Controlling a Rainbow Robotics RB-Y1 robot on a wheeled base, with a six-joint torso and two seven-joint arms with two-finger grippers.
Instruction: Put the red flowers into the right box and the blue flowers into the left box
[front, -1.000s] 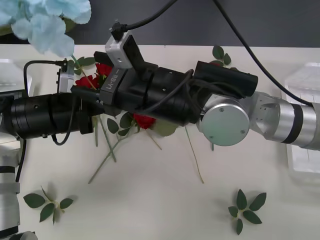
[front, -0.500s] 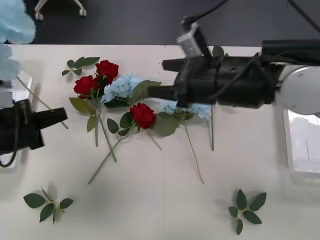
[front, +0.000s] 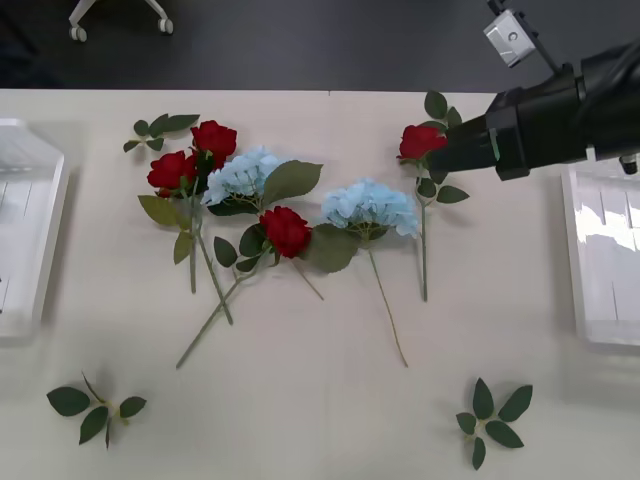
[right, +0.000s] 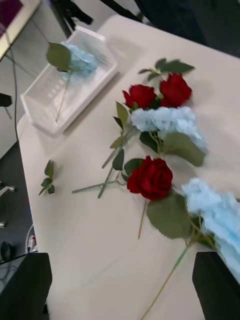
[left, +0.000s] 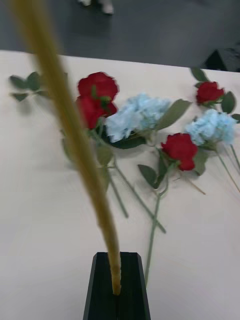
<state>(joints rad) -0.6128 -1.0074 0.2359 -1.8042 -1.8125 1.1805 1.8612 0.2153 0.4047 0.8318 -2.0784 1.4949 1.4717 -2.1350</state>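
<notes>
Flowers scattered on the worktop

Four deep-red roses and two pale-blue clusters lie mid-worktop on thin green stems. Left end effector is clenched on a blurred stem; right end effector is spread, near the rightmost rose.

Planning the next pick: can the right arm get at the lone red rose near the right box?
Probably yes: the open right gripper sits beside that red rose, with nothing lying over it.

Overhead front view, two low wrist views, all sharing red flowers
</notes>
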